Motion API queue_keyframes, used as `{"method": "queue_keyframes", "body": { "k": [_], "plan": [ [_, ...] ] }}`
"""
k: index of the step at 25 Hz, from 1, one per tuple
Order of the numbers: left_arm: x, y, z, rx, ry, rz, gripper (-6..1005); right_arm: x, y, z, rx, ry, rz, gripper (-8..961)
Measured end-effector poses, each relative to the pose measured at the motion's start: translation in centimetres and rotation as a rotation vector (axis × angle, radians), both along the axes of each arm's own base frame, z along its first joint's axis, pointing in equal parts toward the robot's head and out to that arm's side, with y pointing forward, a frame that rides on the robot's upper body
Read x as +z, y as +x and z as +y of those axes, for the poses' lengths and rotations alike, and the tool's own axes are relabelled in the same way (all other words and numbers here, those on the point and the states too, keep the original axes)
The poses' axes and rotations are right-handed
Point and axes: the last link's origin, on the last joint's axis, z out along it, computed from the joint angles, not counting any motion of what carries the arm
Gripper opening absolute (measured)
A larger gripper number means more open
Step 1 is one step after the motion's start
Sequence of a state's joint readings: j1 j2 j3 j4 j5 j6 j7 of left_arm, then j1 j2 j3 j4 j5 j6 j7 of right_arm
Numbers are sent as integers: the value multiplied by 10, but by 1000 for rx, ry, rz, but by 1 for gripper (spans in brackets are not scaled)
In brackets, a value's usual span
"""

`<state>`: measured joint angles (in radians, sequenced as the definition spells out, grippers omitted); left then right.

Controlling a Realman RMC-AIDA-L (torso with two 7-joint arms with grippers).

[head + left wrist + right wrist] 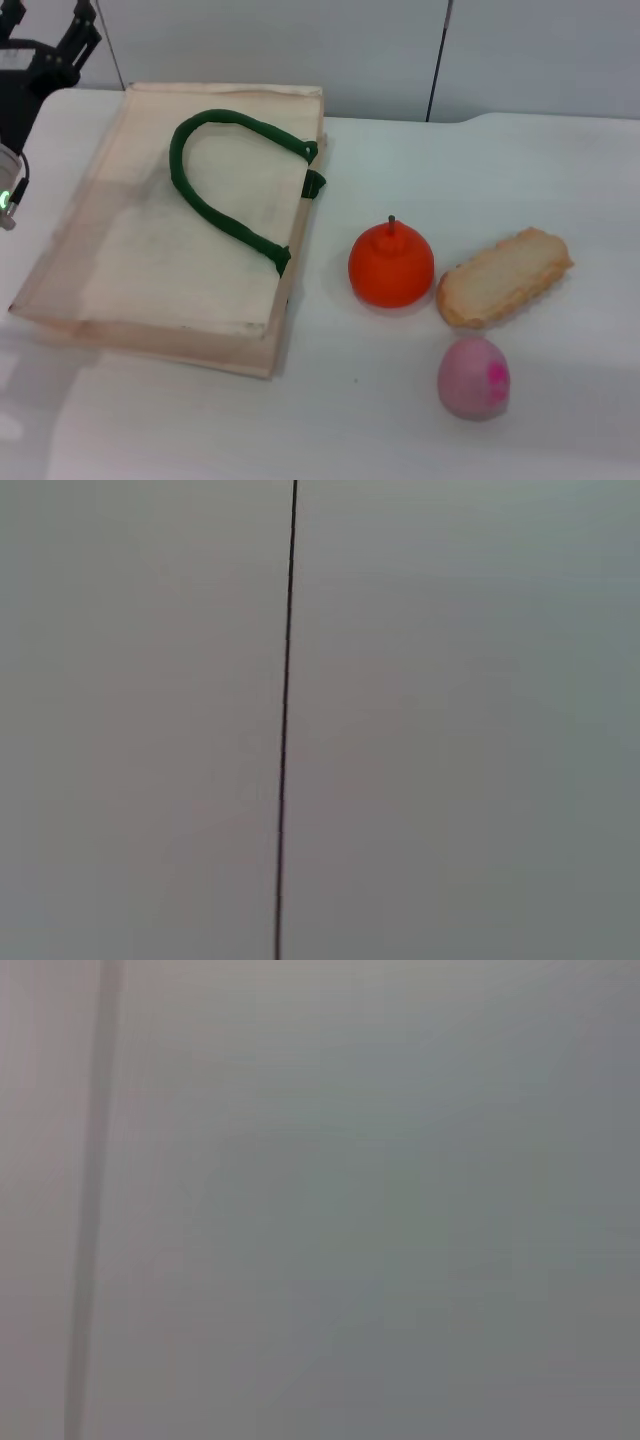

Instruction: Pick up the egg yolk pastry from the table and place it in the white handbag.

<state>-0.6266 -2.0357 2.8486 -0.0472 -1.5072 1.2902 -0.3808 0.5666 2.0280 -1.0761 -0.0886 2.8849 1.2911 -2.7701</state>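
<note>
The egg yolk pastry is in view on the table. The white handbag (150, 250) lies flat on the left half of the table, cream cloth with a dark green rope handle (225, 180) curled on top. My left gripper (72, 40) hangs raised at the far left corner, behind the bag and apart from it, its dark fingers spread with nothing between them. My right gripper is not in view. Both wrist views show only a plain grey wall with a seam line.
Right of the bag sit an orange fruit (391, 264), a long toasted bread slice (503, 277) and the pink egg yolk pastry. A white table (400, 430) runs under everything, with a grey wall behind.
</note>
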Motion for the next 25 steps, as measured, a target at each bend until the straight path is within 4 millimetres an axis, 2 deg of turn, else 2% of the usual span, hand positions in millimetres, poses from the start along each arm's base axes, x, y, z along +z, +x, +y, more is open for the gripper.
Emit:
{"method": "queue_keyframes", "body": {
  "k": [5,14,25],
  "plan": [
    [-6,-5,-8,53,55,15,876,7,12,-4,-54,49,40,881],
    [-3,-6,-19,20,92,10,877,2,30,-9,-155,34,80,881],
    [-2,-6,-22,13,102,7,877,1,31,-9,-165,25,85,881]
  ]
}}
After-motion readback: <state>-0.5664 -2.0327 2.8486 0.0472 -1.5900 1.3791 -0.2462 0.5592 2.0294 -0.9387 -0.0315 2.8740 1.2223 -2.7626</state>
